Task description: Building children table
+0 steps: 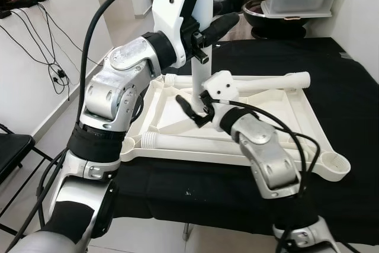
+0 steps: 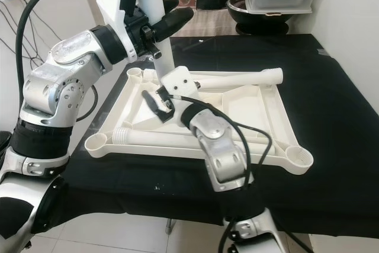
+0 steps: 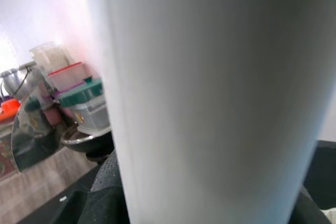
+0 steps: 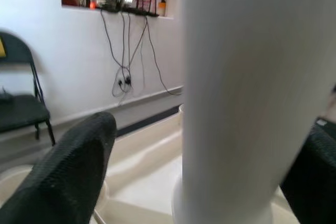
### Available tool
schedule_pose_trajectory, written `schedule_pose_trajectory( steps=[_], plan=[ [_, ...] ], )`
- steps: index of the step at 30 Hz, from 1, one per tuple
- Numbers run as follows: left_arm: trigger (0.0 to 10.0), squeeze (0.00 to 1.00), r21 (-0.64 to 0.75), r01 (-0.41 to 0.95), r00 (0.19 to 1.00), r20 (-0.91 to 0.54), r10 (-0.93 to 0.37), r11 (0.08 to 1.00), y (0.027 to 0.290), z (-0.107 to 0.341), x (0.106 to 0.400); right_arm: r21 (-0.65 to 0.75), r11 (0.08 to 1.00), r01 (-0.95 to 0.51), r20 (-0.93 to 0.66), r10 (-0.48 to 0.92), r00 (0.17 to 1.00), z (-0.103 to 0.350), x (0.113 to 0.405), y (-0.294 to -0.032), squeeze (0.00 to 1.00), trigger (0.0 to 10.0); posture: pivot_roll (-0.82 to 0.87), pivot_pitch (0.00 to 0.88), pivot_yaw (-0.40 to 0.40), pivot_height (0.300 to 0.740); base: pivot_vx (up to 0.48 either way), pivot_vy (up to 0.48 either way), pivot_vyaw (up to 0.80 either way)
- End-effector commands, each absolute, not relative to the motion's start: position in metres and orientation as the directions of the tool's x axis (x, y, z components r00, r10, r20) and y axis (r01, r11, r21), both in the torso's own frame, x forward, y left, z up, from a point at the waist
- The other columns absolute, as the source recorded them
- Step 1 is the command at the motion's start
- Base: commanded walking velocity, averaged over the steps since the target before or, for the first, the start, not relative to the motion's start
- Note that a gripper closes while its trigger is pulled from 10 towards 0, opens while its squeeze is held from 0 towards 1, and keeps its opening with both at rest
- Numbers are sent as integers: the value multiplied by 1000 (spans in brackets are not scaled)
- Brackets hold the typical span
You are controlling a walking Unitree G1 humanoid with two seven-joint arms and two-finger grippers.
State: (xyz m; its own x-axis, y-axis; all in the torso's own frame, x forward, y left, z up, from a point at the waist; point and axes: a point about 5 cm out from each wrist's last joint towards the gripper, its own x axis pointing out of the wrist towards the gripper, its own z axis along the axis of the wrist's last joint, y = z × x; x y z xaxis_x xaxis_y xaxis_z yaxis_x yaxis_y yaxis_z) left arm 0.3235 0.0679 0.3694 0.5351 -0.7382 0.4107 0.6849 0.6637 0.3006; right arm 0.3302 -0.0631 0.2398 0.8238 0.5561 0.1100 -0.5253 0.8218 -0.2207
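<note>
A white plastic children's tabletop (image 1: 296, 117) lies upside down on the black-covered worktop (image 1: 349, 87). An upright white plastic table leg (image 1: 201, 39) stands in its middle — only the left claw grips it. The left claw (image 1: 207, 31) is clamped around the leg high up, one black finger (image 1: 222, 25) wrapping its far side. The right claw (image 1: 198, 108) is open around the leg low down, just above the tabletop, fingers (image 4: 68, 166) on either side. Another white leg (image 1: 266, 81) lies along the tabletop's far edge.
</note>
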Motion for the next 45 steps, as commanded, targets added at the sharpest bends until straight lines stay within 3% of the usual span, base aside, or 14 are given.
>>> schedule_pose_trajectory(
  steps=[1,4,19,20,21,22,23,24,25,40,41,42,43,45],
  plan=[
    [0,0,310,692,512,426,-746,652,63,371,319,-140,823,-551,128,567,814,246,330,-53,94,10000,-1,0,49,740,0,0,0],
    [0,0,304,695,511,430,-744,652,63,371,318,-90,831,-549,149,556,818,248,331,-49,0,10000,2,3,50,740,0,0,0],
    [0,0,268,710,511,441,-738,652,60,369,318,-20,830,-558,273,541,795,272,334,-27,0,10000,11,12,47,740,0,0,0],
    [0,0,266,710,511,443,-737,652,60,369,318,-32,829,-558,281,544,791,273,333,-26,0,5529,11,12,47,740,0,0,0],
    [0,0,265,710,511,444,-736,653,59,369,318,-49,829,-557,283,547,788,273,333,-24,0,4275,11,12,46,740,0,0,0],
    [0,0,265,710,511,444,-736,653,59,369,318,-49,829,-557,283,547,788,273,333,-24,0,4275,11,12,46,740,0,0,0],
    [0,0,263,710,511,445,-735,653,59,370,318,-75,826,-559,284,555,782,273,333,-22,0,2353,11,12,46,740,0,0,0],
    [0,0,263,710,511,445,-735,653,59,370,318,-75,826,-559,284,555,782,273,333,-22,0,2353,11,12,46,740,0,0,0],
    [0,0,262,710,511,446,-735,653,59,370,318,-119,823,-555,284,564,776,272,332,-20,0,0,11,13,45,740,0,0,0],
    [0,0,214,713,518,481,-707,668,60,374,317,-284,798,-531,295,600,744,267,331,-12,0,0,13,11,40,740,0,0,0],
    [4588,804,198,713,520,494,-696,673,62,375,318,-281,803,-526,294,594,749,266,332,-13,0,0,10,8,40,740,0,0,0],
    [4588,804,198,713,520,494,-696,673,62,375,318,-281,803,-526,294,594,749,266,332,-13,0,0,10,8,40,740,0,0,0],
    [9961,1000,188,723,512,500,-699,665,62,375,317,-271,809,-522,292,586,756,265,333,-15,0,0,10,8,40,740,0,0,0],
    [9961,1000,188,723,512,500,-699,665,62,375,317,-271,809,-522,292,586,756,265,333,-15,0,0,10,8,40,740,0,0,0]
  ],
)
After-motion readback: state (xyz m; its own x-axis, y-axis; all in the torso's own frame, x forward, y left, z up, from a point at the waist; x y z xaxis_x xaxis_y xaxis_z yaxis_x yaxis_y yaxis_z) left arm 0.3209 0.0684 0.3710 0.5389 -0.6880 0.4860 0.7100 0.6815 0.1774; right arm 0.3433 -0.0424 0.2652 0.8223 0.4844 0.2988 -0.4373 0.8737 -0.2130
